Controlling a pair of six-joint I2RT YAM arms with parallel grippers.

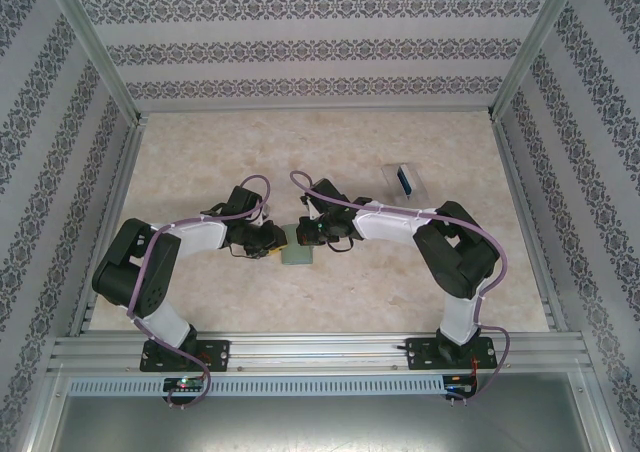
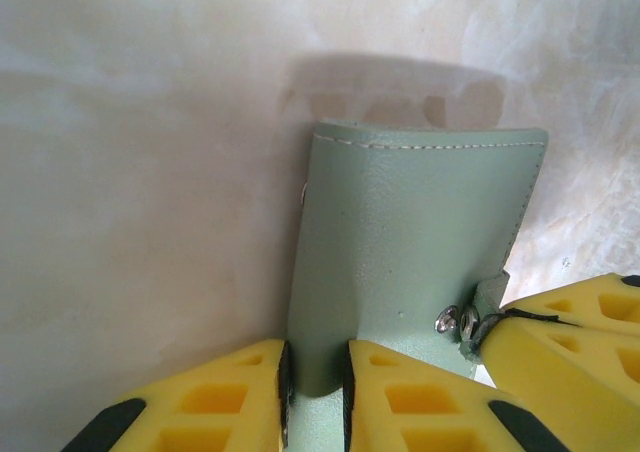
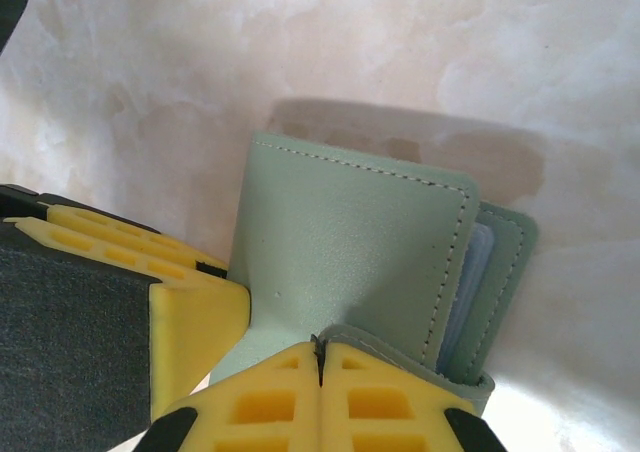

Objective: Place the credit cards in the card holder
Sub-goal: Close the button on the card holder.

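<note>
holding clear plastic sleeves (image 3: 466, 272) inside, the card holder (image 3: 350, 242) is pinched by left gripper (image 2: 317, 377) and right gripper (image 3: 318, 357).

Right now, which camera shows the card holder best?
The right wrist view: the card holder sits large and central, showing its stitched front panel and layered open edge. The left wrist view gives one panel pinched in the left gripper; the top external view, a small, distant green patch.

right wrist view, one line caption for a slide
Right pincer shut on the green card holder, a clear plastic sleeve peeking from inside
</note>
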